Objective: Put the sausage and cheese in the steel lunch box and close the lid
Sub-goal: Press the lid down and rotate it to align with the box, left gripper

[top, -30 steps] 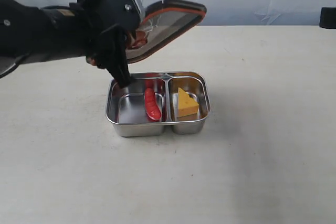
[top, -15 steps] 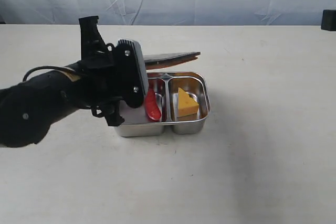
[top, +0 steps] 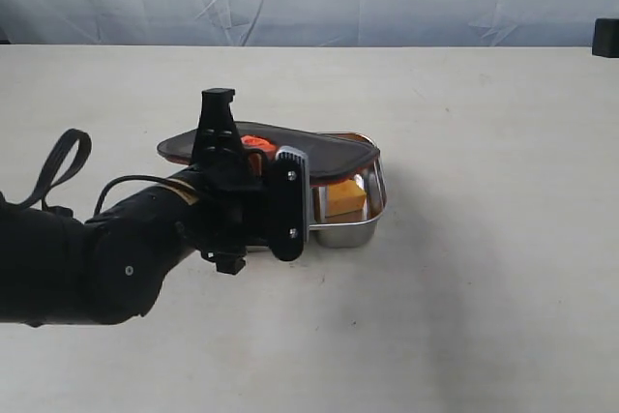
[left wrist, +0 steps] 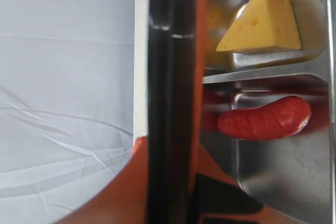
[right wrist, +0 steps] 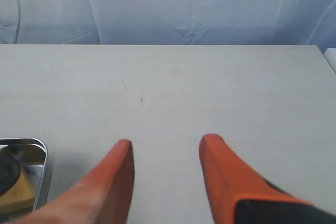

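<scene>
Smoky lid [top: 311, 152] now lowered over shiny steel lunch box [top: 348, 230], left gripper [left wrist: 169, 156] clamping it; right gripper [right wrist: 165, 153] agape.

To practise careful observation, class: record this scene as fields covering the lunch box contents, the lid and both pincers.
sausage: in one compartment of the steel lunch box
cheese: in the other compartment
lid: held over the box, not yet seated flat
left pincer: shut on the lid's edge
right pincer: open, empty, above the table
</scene>
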{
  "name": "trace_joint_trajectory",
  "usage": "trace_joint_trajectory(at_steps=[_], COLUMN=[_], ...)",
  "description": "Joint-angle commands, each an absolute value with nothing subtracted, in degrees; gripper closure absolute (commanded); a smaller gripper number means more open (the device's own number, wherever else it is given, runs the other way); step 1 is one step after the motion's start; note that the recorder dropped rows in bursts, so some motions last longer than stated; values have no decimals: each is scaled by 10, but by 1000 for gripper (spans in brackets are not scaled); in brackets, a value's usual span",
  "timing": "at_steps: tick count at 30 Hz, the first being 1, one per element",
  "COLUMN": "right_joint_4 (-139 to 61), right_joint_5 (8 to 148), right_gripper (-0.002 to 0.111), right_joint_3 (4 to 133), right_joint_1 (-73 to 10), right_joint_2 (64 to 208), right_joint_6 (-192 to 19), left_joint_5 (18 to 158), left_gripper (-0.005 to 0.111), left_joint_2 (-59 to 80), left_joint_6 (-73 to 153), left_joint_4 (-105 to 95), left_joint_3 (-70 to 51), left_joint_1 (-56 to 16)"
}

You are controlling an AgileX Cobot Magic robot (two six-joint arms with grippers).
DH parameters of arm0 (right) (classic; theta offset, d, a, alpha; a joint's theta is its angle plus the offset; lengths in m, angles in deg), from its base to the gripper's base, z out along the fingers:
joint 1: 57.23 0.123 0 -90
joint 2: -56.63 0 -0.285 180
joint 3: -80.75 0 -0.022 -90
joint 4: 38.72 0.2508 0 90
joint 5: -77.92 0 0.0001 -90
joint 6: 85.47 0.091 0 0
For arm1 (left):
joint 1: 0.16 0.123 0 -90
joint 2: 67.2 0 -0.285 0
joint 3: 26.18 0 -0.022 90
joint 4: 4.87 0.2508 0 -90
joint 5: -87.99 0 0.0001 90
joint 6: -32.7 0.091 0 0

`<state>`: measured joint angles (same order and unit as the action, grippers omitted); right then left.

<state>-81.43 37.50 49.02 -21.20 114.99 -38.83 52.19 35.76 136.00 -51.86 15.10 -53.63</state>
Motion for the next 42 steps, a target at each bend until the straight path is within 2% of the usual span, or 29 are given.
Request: trace_joint_trajectory(at_steps=[1,9,18,21,34,39,42], right_joint_4=[-817,-807,-801,-792,-780,-780,-780], right_joint_5=[373,374,359,359,359,359,359], right_gripper=[66,66,66,66,66,66,66], right_joint_3=[489,489,489,489,489,489,489], right_joint_1=[-212,-212,-212,-212,-212,-212,-212], right_joint_2=[1147,1147,1147,1147,1147,1147,1147], right_joint_6=[-390,-390,-390,-390,-395,-395,-395], left_joint_5=[529,602,656,658,689,687,687], left_gripper=[107,104,69,63,59,45,45], left_joint_2=[368,370,376,383,388,386,386], left_joint_6=[1356,1356,1356,1355,1355,1356,1356], left_joint_4=[-549,-553,-552,-552,-568,-617,-620], left_joint_3=[153,153,153,153,153,153,153], left_joint_1=[-540,-540,-540,-540,-540,-540,-540])
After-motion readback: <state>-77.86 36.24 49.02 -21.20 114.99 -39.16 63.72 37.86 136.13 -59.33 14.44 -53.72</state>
